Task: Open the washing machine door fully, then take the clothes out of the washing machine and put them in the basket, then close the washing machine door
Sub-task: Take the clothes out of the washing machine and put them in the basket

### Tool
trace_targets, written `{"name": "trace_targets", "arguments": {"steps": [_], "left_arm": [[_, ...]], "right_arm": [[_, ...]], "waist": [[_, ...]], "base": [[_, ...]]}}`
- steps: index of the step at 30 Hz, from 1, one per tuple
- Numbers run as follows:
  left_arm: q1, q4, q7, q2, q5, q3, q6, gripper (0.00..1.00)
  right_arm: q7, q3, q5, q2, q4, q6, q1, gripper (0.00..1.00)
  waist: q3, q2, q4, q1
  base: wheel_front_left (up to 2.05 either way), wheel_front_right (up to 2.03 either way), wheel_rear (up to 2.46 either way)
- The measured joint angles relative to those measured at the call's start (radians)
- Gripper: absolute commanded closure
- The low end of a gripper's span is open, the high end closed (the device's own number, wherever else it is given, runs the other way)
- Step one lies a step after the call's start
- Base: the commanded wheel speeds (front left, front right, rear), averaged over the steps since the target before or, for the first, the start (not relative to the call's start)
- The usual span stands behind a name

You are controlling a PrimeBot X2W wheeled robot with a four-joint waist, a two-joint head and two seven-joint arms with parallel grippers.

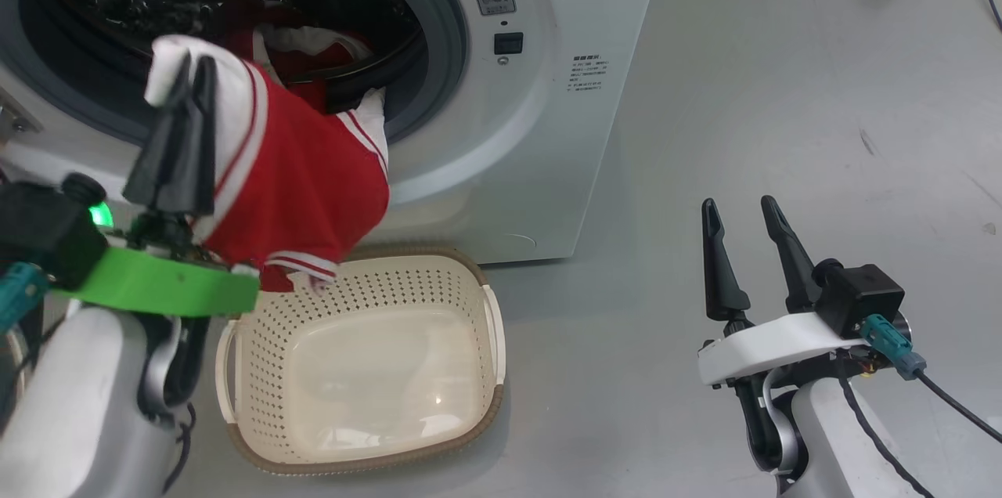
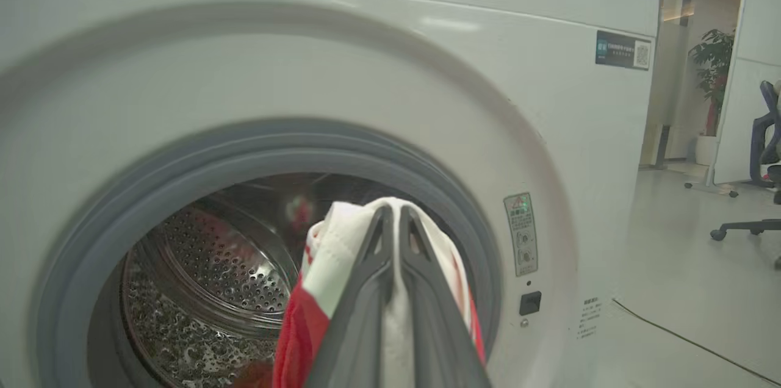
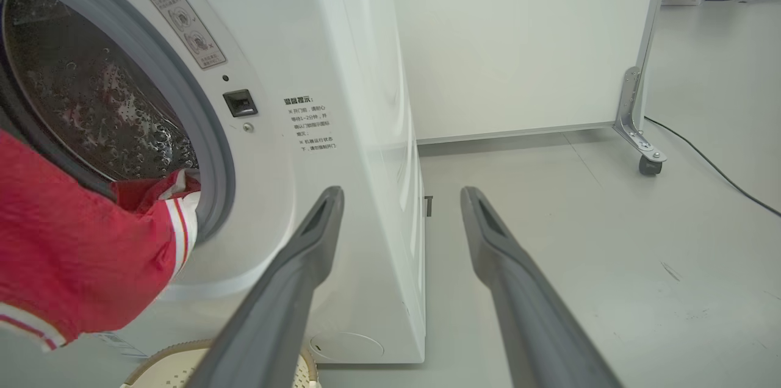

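At the washer point(image 1: 595, 12) opening, left gripper point(image 1: 196, 63) clenched on red-white clothes point(image 1: 313, 185), which trail from the drum down over the basket point(image 1: 491, 310); right gripper point(image 1: 738, 204) spread wide, empty.

The washing machine point(image 3: 341, 40) front carries a grey sticker point(image 3: 176, 11) with a warning triangle just right of the opening, its print too small to read. Lower and further right stand Chinese lines point(image 3: 310, 124) headed "温馨提示". A dark QR-code label point(image 2: 623, 50) sits near the front's upper right corner.

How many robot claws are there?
2. The left claw is shut on the red clothes at the mouth of the washing machine; the right claw is open over the floor.
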Motion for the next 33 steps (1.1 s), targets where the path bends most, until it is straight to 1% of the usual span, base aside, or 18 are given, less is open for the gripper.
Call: {"name": "trace_targets", "arguments": {"steps": [4, 7, 12, 23, 28, 33], "left_arm": [[0.065, 0.047, 0.032, 0.021, -0.005, -0.049, 0.000, 1.00], [0.099, 0.074, 0.061, 0.033, -0.018, -0.069, 0.000, 1.00], [0.125, 0.112, 0.090, 0.038, -0.029, -0.098, 0.000, 1.00], [0.128, 0.216, 0.152, 0.067, -0.040, -0.109, 0.000, 1.00], [0.126, 0.285, 0.175, 0.086, -0.040, -0.120, 0.000, 1.00], [0.112, 0.349, 0.186, 0.093, -0.041, -0.122, 0.000, 1.00]], "right_arm": [[0.000, 0.005, 0.000, 0.000, 0.000, 0.006, 0.000, 0.00], [0.000, 0.016, 0.000, 0.000, 0.000, 0.006, 0.000, 0.00], [0.000, 0.019, -0.008, 0.000, -0.001, 0.006, 0.000, 0.00], [0.000, 0.037, -0.007, 0.000, -0.027, 0.003, -0.009, 0.00], [0.000, 0.047, -0.006, 0.000, -0.044, -0.013, -0.030, 0.00], [0.000, 0.061, -0.003, 0.000, -0.063, -0.015, -0.051, 0.00]], "waist": [[0.003, 0.0000, -0.003, 0.0000], [0.011, 0.0000, -0.009, 0.0000], [0.028, 0.0000, -0.019, 0.0000], [0.110, 0.0000, -0.053, 0.0000], [0.160, 0.0000, -0.074, 0.0000], [0.210, 0.0000, -0.100, 0.0000]], "base": [[0.00, 0.00, 0.00], [0.00, 0.00, 0.00], [0.00, 0.00, 0.00], [0.00, 0.00, 0.00], [0.00, 0.00, 0.00], [0.00, 0.00, 0.00]]}}
